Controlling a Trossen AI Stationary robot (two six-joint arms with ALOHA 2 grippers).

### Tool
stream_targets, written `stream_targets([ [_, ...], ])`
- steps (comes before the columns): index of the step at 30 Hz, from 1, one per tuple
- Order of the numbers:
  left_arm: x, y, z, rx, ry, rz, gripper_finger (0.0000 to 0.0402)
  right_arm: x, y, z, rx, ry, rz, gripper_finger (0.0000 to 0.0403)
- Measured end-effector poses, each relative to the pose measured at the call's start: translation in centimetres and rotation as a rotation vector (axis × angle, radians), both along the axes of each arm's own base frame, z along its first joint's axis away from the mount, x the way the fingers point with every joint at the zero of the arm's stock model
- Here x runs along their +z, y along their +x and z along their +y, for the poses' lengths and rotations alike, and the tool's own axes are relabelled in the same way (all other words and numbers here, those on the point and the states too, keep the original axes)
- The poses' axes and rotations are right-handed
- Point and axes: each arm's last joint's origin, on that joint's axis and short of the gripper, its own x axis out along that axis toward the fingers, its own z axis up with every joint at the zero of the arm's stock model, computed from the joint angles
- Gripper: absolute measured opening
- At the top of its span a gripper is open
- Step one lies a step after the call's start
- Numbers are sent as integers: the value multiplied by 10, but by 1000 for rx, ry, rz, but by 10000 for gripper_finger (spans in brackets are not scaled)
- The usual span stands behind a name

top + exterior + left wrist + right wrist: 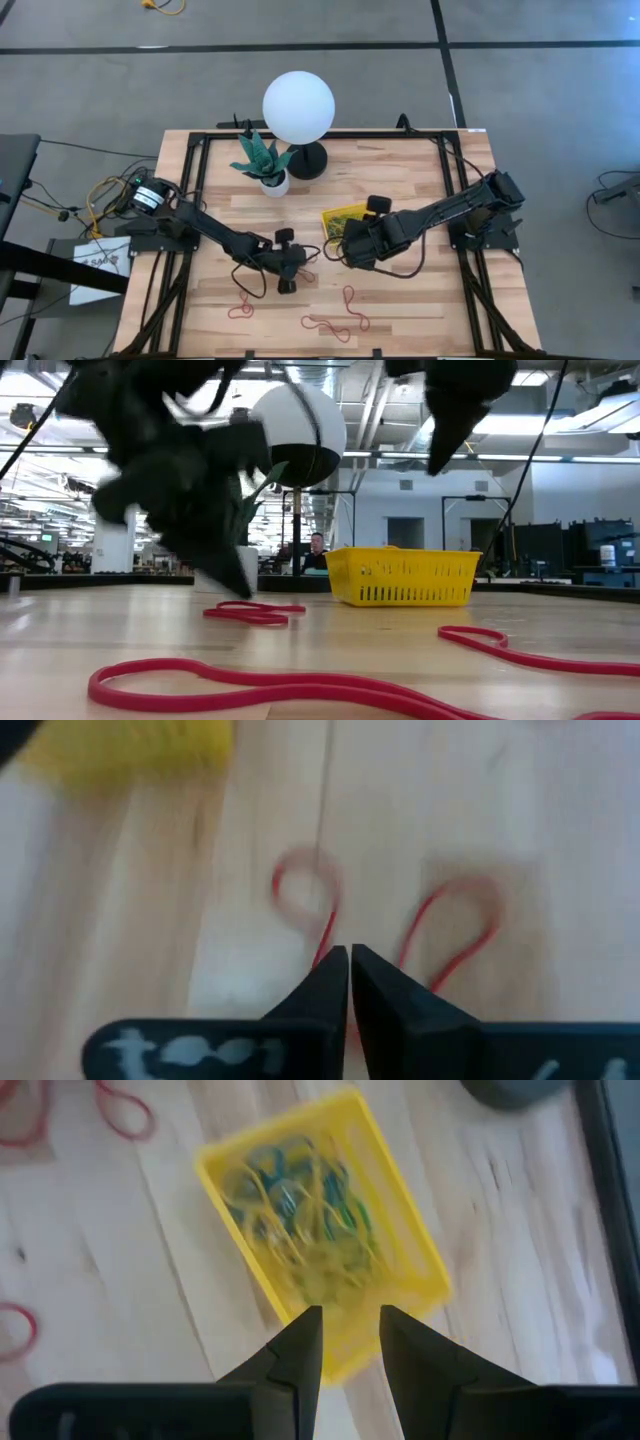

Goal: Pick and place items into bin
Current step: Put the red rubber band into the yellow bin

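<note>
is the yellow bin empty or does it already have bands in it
Not empty. In the right wrist view the yellow bin holds a tangle of yellow, green and blue bands. Red bands lie on the table outside it.

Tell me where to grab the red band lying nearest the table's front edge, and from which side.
Come straight down on the red band: it lies flat on the table, so only a top pinch works. Take a single strand at a loop end, fingers straddling it. Left gripper seems closer.
</note>
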Motion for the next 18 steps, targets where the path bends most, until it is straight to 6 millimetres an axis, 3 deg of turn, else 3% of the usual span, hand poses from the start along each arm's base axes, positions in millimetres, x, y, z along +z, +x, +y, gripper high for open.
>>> stream_targets([
  [4, 38, 4, 0, -12, 51, -90, 1, 15, -20, 1, -85, 5, 5, 98],
  [9, 71, -3, 6, -15, 65, -123, 1, 34, -40, 7, -122, 2, -62, 98],
  [15, 57, -4, 5, -23, 27, -45, 18, 42, -50, 21, -92, -51, -150, 98],
  [18, 39, 1, 5, -23, 34, 9, 44, 42, -52, 26, -95, -51, -166, 98],
])
